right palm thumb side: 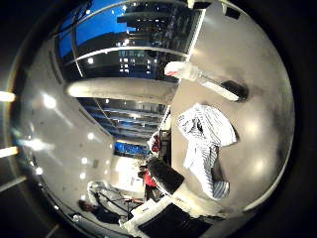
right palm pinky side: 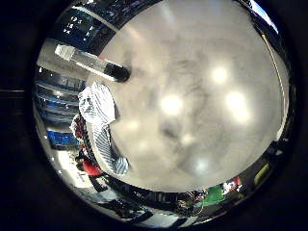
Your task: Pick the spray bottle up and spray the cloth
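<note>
On table [right palm pinky side: 202, 62], spray bottle [right palm thumb side: 208, 79] beside cloth [right palm thumb side: 205, 144], apart from hand.

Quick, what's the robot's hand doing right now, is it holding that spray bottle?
Right hand: cannot be told; no fingers show. It is not holding the spray bottle, which stands on the table near the striped cloth.

Only part of the white-and-black blocky plastic hand [right palm thumb side: 171, 191] is being shown: white segments, one capped in rounded black.
</note>
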`<action>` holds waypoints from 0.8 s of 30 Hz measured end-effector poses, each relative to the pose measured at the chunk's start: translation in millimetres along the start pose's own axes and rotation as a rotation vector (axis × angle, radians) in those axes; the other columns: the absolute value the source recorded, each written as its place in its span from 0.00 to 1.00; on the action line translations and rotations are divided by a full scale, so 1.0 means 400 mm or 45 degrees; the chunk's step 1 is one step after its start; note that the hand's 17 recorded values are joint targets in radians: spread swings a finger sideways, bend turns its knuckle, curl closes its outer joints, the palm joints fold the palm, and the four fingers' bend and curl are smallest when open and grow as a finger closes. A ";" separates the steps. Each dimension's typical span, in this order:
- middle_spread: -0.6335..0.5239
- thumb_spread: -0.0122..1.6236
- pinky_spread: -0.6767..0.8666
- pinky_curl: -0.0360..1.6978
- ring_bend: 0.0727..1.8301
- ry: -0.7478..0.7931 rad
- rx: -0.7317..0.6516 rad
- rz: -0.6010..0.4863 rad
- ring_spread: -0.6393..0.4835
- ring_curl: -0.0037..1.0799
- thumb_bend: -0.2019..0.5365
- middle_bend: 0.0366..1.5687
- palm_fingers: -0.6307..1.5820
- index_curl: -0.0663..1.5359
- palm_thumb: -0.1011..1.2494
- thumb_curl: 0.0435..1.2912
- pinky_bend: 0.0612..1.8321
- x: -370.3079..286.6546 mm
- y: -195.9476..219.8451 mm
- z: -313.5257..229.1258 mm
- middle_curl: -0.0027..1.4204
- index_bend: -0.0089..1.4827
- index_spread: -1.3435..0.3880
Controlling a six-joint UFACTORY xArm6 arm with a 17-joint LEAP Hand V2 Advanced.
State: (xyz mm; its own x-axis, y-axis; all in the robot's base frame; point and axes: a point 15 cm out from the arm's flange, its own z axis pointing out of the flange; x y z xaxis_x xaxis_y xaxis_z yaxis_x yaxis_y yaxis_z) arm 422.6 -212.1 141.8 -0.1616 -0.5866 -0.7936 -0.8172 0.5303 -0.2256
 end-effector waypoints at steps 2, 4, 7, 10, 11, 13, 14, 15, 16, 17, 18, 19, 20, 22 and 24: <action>0.61 0.64 0.68 0.19 0.19 -0.004 -0.010 -0.002 0.70 0.24 0.24 0.16 0.32 0.19 0.42 0.20 0.23 0.010 -0.009 0.012 0.25 0.10 0.65; 0.61 0.64 0.68 0.19 0.19 -0.009 -0.021 -0.002 0.70 0.24 0.24 0.16 0.32 0.19 0.42 0.20 0.23 0.012 -0.009 0.025 0.25 0.10 0.65; 0.61 0.64 0.68 0.19 0.19 -0.027 -0.018 0.006 0.69 0.24 0.24 0.16 0.32 0.19 0.42 0.20 0.23 0.023 -0.014 0.044 0.25 0.10 0.65; 0.60 0.64 0.68 0.19 0.19 -0.064 -0.004 -0.003 0.69 0.24 0.24 0.16 0.32 0.19 0.42 0.20 0.22 0.025 -0.034 0.076 0.25 0.10 0.65; 0.60 0.64 0.68 0.19 0.19 -0.076 0.002 -0.012 0.68 0.24 0.24 0.16 0.32 0.19 0.42 0.20 0.22 0.033 -0.043 0.084 0.25 0.10 0.65; 0.60 0.64 0.68 0.19 0.19 -0.089 0.001 -0.008 0.68 0.24 0.24 0.16 0.32 0.19 0.42 0.20 0.22 0.053 -0.048 0.103 0.25 0.11 0.65; 0.60 0.64 0.68 0.19 0.19 -0.094 0.006 -0.009 0.68 0.24 0.24 0.16 0.32 0.19 0.42 0.20 0.22 0.059 -0.060 0.108 0.25 0.10 0.65; 0.60 0.64 0.68 0.19 0.19 -0.098 0.013 -0.011 0.68 0.24 0.24 0.16 0.32 0.20 0.42 0.20 0.22 0.063 -0.072 0.113 0.25 0.10 0.65; 0.60 0.64 0.68 0.19 0.19 -0.102 0.018 -0.009 0.68 0.24 0.24 0.16 0.32 0.20 0.42 0.20 0.22 0.068 -0.081 0.119 0.25 0.10 0.65; 0.60 0.64 0.68 0.19 0.19 -0.107 0.020 -0.004 0.68 0.24 0.24 0.16 0.32 0.20 0.43 0.20 0.22 0.075 -0.086 0.125 0.25 0.10 0.65; 0.60 0.64 0.68 0.19 0.19 -0.110 0.018 0.001 0.68 0.24 0.24 0.16 0.32 0.20 0.43 0.20 0.22 0.079 -0.086 0.132 0.25 0.11 0.65; 0.60 0.64 0.68 0.19 0.19 -0.111 0.019 -0.002 0.68 0.24 0.24 0.16 0.32 0.20 0.43 0.20 0.22 0.081 -0.092 0.135 0.25 0.10 0.65; 0.60 0.64 0.68 0.19 0.19 -0.114 0.017 -0.003 0.68 0.24 0.24 0.16 0.32 0.20 0.43 0.20 0.22 0.084 -0.096 0.141 0.25 0.10 0.65; 0.60 0.64 0.68 0.19 0.19 -0.118 0.011 0.000 0.67 0.24 0.24 0.16 0.33 0.20 0.43 0.20 0.22 0.094 -0.099 0.152 0.25 0.11 0.65; 0.60 0.64 0.68 0.19 0.19 -0.121 0.007 0.000 0.67 0.24 0.24 0.16 0.33 0.20 0.43 0.20 0.22 0.100 -0.103 0.162 0.25 0.10 0.65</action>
State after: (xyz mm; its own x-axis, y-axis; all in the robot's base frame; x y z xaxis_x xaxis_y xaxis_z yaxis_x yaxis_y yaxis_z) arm 485.8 -217.9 82.6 -0.1084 -0.5262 -0.8434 -0.8142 0.5337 -0.2284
